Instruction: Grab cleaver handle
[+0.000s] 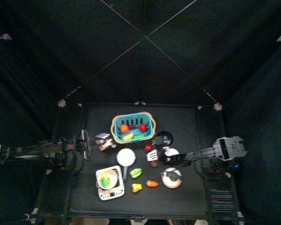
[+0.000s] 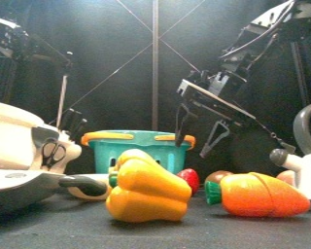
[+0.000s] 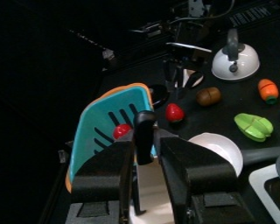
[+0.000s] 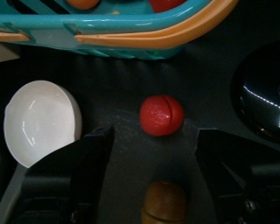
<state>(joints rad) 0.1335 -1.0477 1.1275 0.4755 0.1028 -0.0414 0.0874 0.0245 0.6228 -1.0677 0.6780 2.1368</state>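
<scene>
The grab isn't confirmed: I take the pale thing left of centre in the top view for the cleaver (image 1: pixel 104 139), right by my left gripper (image 3: pixel 145 131), but I cannot tell whether that gripper is parted or pinching its handle. My right gripper (image 2: pixel 204 124) hangs spread and empty. The teal basket (image 3: pixel 101 131) holds small red and green pieces; the white bowl (image 3: pixel 219 150) is empty.

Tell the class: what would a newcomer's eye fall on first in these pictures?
In the front view, the yellow toy pepper and orange carrot loom at the table's front edge. Behind them stands the teal basket with its orange rim. The right gripper hangs open behind them, above a small red ball.
</scene>
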